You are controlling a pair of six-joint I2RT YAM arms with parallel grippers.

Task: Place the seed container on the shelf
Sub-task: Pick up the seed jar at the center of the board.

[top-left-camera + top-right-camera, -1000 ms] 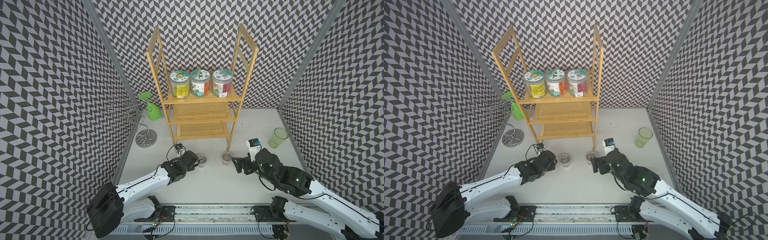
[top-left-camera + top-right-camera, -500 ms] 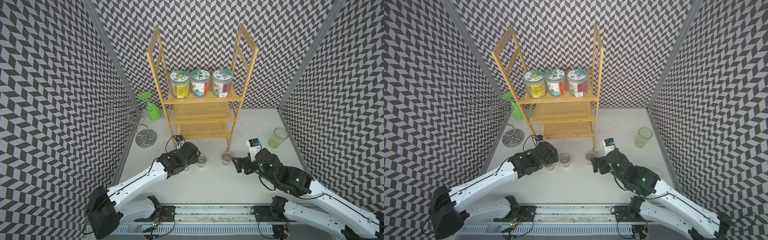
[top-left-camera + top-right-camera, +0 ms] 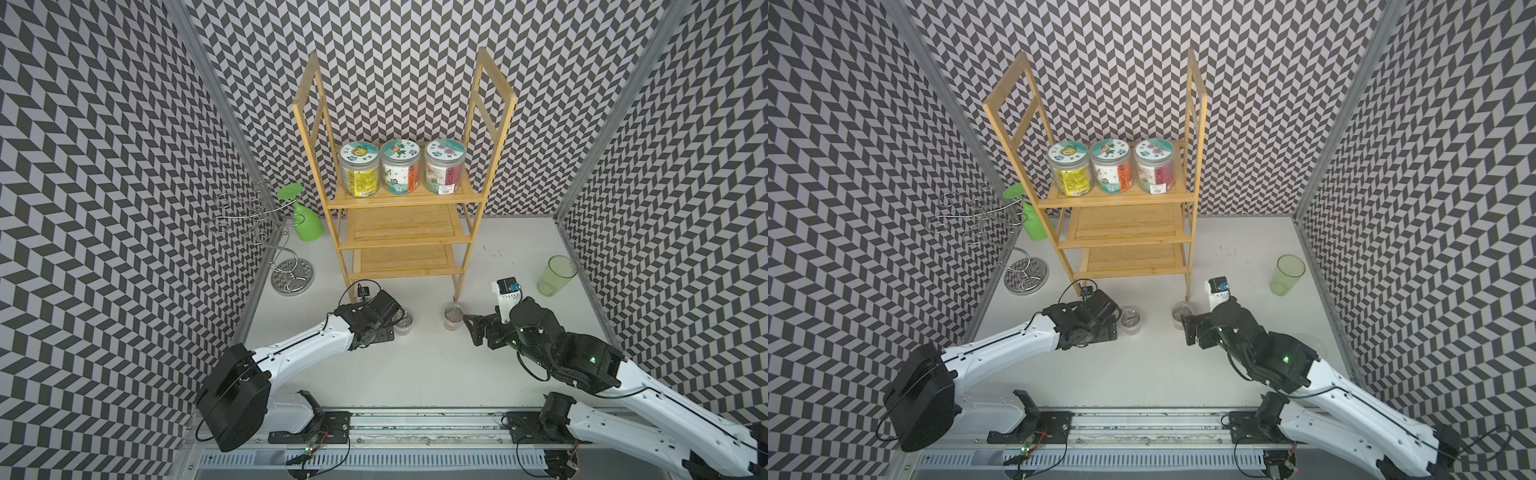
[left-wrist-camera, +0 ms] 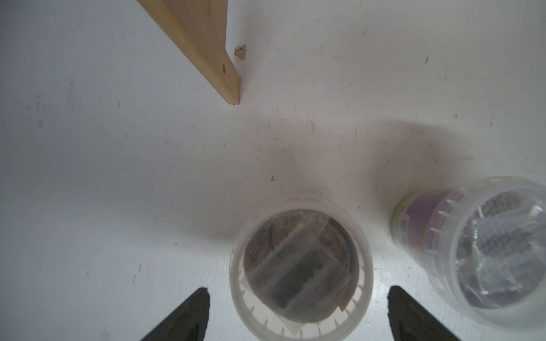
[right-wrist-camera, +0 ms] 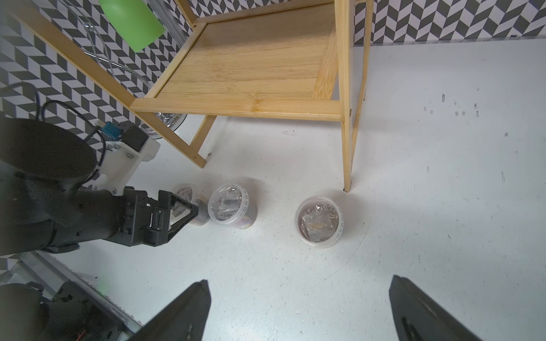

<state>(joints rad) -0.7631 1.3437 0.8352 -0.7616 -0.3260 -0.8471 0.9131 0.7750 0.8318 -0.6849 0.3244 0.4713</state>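
Straddling the seed container (image 4: 301,265) just in front of the shelf (image 3: 405,273), the left gripper (image 4: 298,290) has its fingers spread, untouching. Light, smooth, squeezable plastic, probably: pinch the wall below the lid rim. The right gripper (image 5: 299,281) gapes empty.

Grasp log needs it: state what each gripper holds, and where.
Nothing held: the left gripper stands open around a seed tub, not touching it; the right gripper is open, empty.

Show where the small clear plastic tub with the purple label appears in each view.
Top view: purple-labelled tub, near the tall light-wood bamboo shelf's front left leg.
Top view: same spot.
Left wrist: tub cropped by the frame's edge.
Right wrist: tub near that leg.
Shared landmark: that leg, in all four.
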